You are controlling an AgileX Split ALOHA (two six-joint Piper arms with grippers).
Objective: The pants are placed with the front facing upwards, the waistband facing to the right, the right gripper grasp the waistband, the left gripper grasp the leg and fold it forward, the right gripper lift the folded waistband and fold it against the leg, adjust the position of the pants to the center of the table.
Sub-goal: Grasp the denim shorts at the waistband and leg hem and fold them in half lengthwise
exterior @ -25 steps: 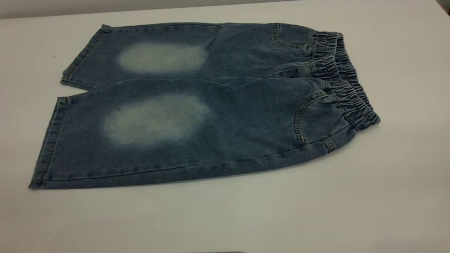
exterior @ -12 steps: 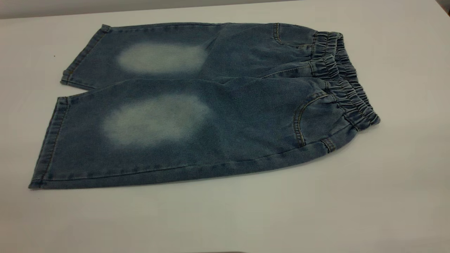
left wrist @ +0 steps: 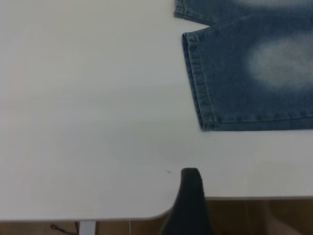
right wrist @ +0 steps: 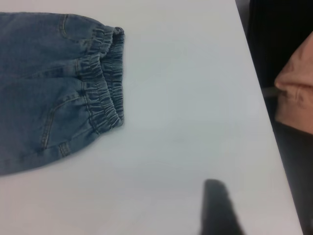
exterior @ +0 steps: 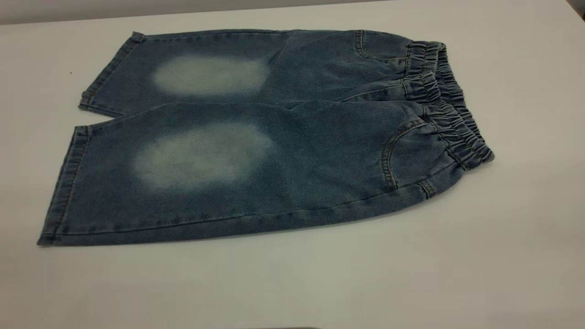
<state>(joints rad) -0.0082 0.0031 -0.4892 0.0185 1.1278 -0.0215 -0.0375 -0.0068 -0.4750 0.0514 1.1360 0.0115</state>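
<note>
While the pants (exterior: 256, 137) lie flat, bring the right gripper (right wrist: 217, 208), finger spread indiscernible, to the waistband (right wrist: 100, 93) well ahead; left gripper (left wrist: 190, 196), likewise indiscernible, waits beside the hem.

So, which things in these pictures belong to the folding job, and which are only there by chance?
Belong to the job:
- blue denim pants with pale thigh patches, flat
- gathered elastic waistband, at the right
- white table
- black left gripper, off the pants
- black right gripper, off the pants

Only there:
- peach-coloured cloth past the table's edge
</note>
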